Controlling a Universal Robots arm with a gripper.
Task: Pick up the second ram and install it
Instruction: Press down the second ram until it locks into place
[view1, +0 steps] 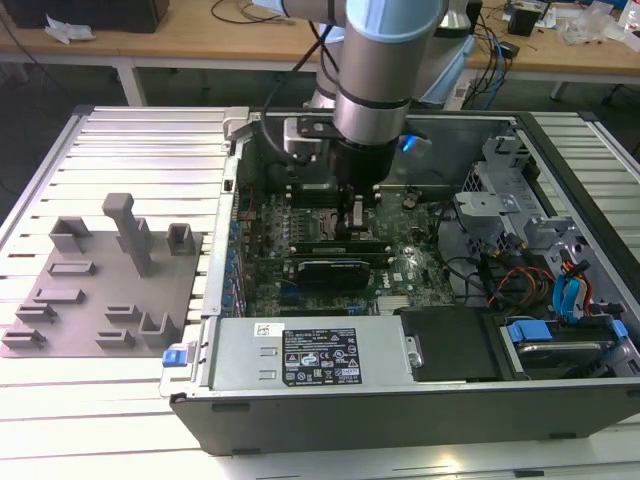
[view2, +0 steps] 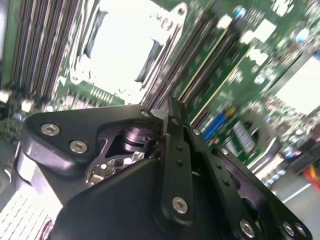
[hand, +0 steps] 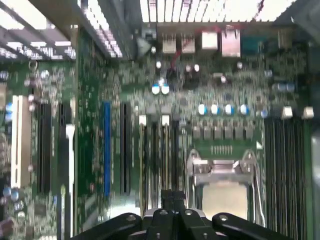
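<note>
Arm down inside the open computer case, over the memory slots.

In the exterior view the gripper hangs low over the motherboard beside the processor socket; a dark stick, seemingly the second ram, lies seated in a slot right under it, a second stick just beside. On the worktop one grey fixture plate carries plastic blocks. In the second wrist view the fingers look drawn together, though I cannot tell if they clamp anything. In the first wrist view the gripper hovers over the slots. Such a stick is likely light, stiff and fragile, best held by its long edges.
</note>
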